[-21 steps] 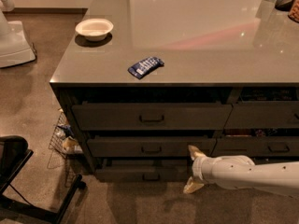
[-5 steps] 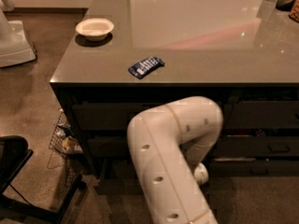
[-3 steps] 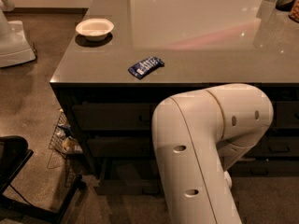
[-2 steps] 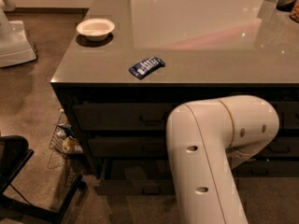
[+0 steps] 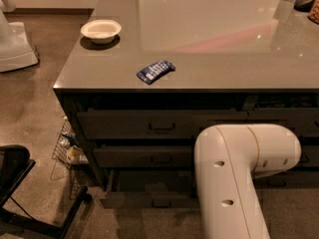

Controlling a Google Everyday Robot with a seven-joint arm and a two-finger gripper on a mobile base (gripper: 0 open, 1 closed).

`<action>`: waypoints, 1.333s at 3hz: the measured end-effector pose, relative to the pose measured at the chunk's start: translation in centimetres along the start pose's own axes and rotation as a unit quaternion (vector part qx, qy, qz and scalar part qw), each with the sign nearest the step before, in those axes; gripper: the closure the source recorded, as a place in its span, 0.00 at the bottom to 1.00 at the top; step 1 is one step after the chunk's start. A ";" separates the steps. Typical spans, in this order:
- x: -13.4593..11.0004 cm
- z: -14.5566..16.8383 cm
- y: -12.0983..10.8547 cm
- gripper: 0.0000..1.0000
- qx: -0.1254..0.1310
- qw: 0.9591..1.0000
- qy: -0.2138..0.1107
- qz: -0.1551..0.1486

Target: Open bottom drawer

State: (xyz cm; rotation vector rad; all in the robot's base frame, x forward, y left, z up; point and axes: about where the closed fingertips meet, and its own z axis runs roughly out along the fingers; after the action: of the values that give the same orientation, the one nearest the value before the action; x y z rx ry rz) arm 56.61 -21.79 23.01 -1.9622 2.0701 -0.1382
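The bottom drawer is the lowest, slimmest dark front of the left stack. It stands pulled out a little, with a strip of dark interior showing above its front. Its small dark centre pull is free. My white arm's elbow fills the lower right foreground. My gripper is out of sight behind or below the arm, and nothing of it shows.
Taller middle and top drawers sit above. The grey counter holds a white bowl and a blue packet. A wire basket and a black chair base stand on the floor at left.
The arm's elbow has swung from centre to the right. Compared with the oldest frame, the bottom drawer's front sits farther out and the gripper no longer shows.
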 end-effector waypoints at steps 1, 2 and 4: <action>0.0 0.0 -6.0 1.00 0.040 0.999 0.013 -0.019; -1.3 3.1 -5.7 1.00 0.022 1.000 -0.010 -0.013; -1.4 4.1 -4.7 1.00 0.008 1.000 -0.014 -0.004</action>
State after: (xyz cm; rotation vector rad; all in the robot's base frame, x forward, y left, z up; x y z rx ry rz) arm 62.25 -20.24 20.50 -1.9536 2.0374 -0.1273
